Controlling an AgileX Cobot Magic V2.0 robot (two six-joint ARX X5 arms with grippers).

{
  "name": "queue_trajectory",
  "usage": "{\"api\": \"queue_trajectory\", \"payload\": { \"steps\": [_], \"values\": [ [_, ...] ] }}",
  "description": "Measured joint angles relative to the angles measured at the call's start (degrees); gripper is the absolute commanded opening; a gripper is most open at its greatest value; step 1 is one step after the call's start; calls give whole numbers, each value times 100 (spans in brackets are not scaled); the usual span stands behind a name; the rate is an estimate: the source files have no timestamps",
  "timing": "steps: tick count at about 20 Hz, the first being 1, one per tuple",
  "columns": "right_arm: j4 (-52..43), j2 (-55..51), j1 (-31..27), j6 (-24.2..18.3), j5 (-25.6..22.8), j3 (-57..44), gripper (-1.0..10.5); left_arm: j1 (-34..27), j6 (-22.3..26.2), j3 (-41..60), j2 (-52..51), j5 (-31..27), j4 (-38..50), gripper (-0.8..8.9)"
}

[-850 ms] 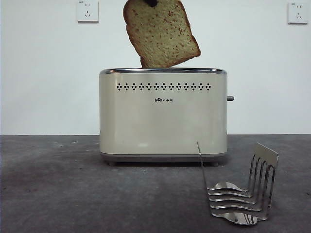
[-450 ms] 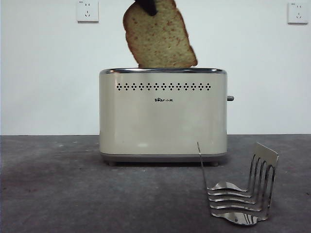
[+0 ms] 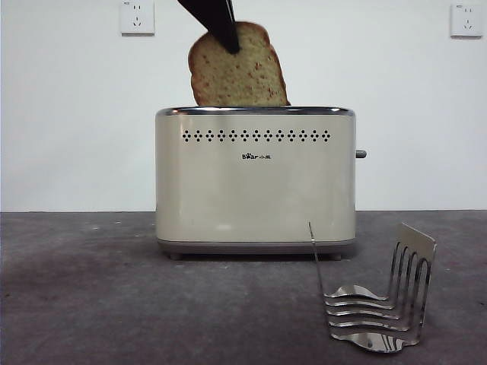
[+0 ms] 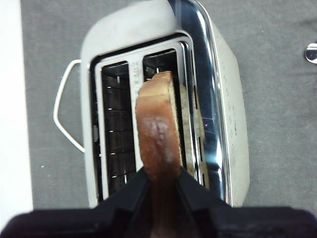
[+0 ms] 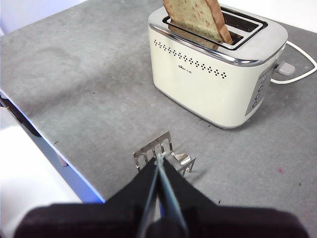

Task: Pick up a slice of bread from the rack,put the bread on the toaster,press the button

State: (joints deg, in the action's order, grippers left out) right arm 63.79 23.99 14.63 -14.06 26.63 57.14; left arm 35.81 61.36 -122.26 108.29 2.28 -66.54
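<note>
Your left gripper [image 4: 159, 181] is pinching the one slice of bread [image 3: 237, 74] by its crust, its lower edge sitting inside one of the two slots of the toaster [image 3: 255, 179]; your right gripper [image 5: 159, 171], jaws together, is hovering over the single empty rack [image 3: 378, 304]

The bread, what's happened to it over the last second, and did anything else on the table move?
The slice of bread, clamped in the left gripper, has come down and turned from tilted to nearly upright; its lower part now sits inside the toaster slot nearest the front camera. The gripper has not let go. The toaster, the button and the rack stayed put; the right gripper waits over the rack.
</note>
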Motion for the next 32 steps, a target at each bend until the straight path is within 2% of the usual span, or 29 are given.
{"api": "queue_trajectory", "payload": {
  "steps": [15, 16, 18, 19, 26, 29, 32],
  "values": [
    [0, 4, 0, 149, 0, 7, -2, 33, 59, 0, 516, -96, 323, 3],
    [0, 4, 0, 164, 0, 7, -2, 50, 59, 0, 518, -107, 343, 50],
    [0, 4, 0, 186, 0, 7, -2, 79, 55, 0, 518, -170, 400, 326],
    [0, 4, 0, 188, 0, 7, -2, 103, 52, 0, 518, -219, 413, 402],
    [-2, 4, 0, 188, -74, 7, -2, 240, -81, 0, 326, -232, 734, 408],
    [-221, 33, 0, 195, -313, 7, -2, 238, -402, 0, -236, -234, 734, 407],
    [-861, 256, 0, 511, -667, 7, -3, 247, -901, -2, -752, -177, 608, 404]
  ]
}}
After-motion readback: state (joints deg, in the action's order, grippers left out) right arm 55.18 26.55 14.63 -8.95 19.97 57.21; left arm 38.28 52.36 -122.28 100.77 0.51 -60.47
